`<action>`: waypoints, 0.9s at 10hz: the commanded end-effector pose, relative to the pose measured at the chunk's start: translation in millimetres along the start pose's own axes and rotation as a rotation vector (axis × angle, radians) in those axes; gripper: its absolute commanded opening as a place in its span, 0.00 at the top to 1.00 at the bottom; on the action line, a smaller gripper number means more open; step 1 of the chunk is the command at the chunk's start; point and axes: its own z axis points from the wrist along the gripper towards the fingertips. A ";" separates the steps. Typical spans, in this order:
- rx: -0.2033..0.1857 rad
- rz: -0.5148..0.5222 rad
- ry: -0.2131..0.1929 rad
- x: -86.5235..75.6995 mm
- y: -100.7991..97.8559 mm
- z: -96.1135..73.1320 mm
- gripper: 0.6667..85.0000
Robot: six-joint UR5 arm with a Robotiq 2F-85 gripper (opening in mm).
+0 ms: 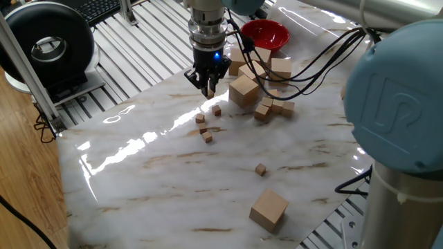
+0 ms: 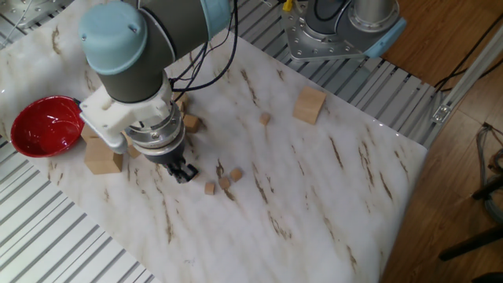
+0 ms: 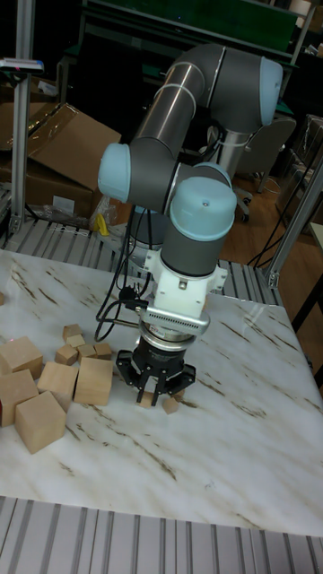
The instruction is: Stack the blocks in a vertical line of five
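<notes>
The tool [image 1: 208, 88] hangs above the marble surface [image 1: 152, 173] with its fingers spread apart and nothing between them. Just below and near it lie four small blocks: one [image 1: 217, 111] closest to the tool, three more [image 1: 203, 128] clustered a little nearer the camera. A fifth small block [image 1: 260, 169] sits alone, well apart toward the near right. Bigger cubes [image 1: 243, 90] crowd beside a red bowl [image 1: 266, 33] at the far side.

We see three tiny plain wooden blocks [image 1: 205, 128] lying close together just left of centre in one fixed view, a fourth [image 1: 217, 111] just above them. A fifth block [image 1: 260, 169] sits alone, lower and right of centre.
</notes>
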 end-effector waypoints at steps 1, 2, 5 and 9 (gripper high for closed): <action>-0.028 0.045 -0.001 4.7 -1.5 2.5 1.00; -0.024 0.038 -0.014 2.1 -3.3 3.0 1.00; -0.022 0.029 -0.002 12.9 -3.9 7.7 1.00; -0.047 0.026 0.017 25.9 1.9 9.8 1.00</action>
